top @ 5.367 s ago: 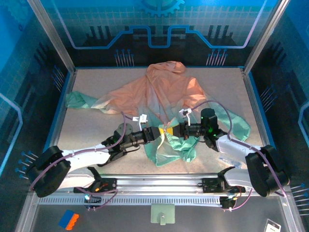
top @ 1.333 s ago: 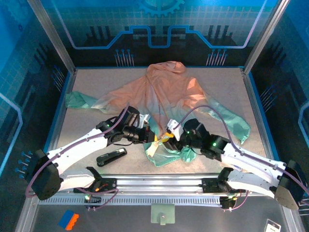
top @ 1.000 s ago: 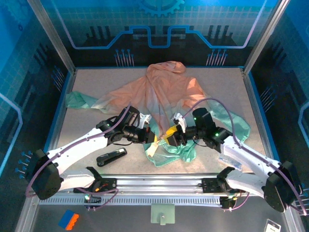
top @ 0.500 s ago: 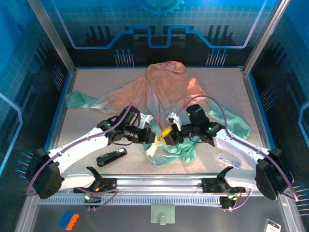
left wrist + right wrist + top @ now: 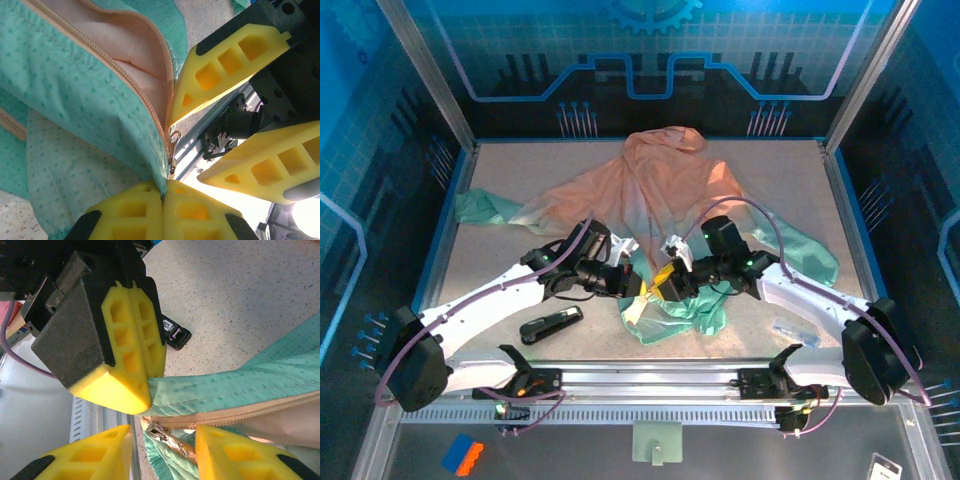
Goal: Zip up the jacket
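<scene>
The jacket [image 5: 660, 185] lies spread on the table, peach at the far end and mint green [image 5: 685, 310] towards me. My left gripper [image 5: 641, 289] is shut on the mint hem just below the zipper's end; in the left wrist view its fingertips [image 5: 164, 192] pinch that edge. The metal zipper pull [image 5: 172, 439] hangs between the fingers of my right gripper [image 5: 162, 452], which stands open around it. The pull [image 5: 173, 145] dangles at the bottom of the orange zipper [image 5: 150, 100]. The two grippers nearly touch.
A black stapler-like tool [image 5: 551, 325] lies on the table left of the jacket's hem, under the left arm. A small clear item [image 5: 788, 330] lies at the front right. The metal rail [image 5: 650, 378] runs along the near edge.
My right gripper has swung left and up to the left gripper, bringing its fingers around the zipper pull and opening partway. The left gripper has closed and shifted a little.
</scene>
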{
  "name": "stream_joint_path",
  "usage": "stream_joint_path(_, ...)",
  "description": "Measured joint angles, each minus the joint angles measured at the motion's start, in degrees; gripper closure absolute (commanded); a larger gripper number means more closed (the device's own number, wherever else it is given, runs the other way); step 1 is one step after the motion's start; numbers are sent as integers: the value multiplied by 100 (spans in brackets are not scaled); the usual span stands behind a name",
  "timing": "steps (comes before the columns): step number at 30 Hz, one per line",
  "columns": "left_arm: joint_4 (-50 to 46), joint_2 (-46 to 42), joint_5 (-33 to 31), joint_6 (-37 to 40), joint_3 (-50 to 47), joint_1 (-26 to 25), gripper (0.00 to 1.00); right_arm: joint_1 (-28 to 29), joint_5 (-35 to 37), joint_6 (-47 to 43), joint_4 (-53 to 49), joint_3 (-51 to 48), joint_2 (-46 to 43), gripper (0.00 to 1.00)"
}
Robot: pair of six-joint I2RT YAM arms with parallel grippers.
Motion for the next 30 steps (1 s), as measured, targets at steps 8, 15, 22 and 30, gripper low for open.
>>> stream_joint_path(8, -22, 0, 0, 74, 9, 0, 100, 11, 17, -212, -81, 0, 105, 75)
stream_joint_path(15, -92, 0, -4, 76, 11, 11, 100, 22, 87, -260, -87, 0, 39, 100)
stream_joint_path(22, -92, -15, -2, 76, 24, 11, 100, 68, 455, -247, -153, 0, -398, 100)
stream_joint_path(30, -46, -199, 0, 79, 46, 11, 100, 140, 968, -245, -315, -2, -748, 100)
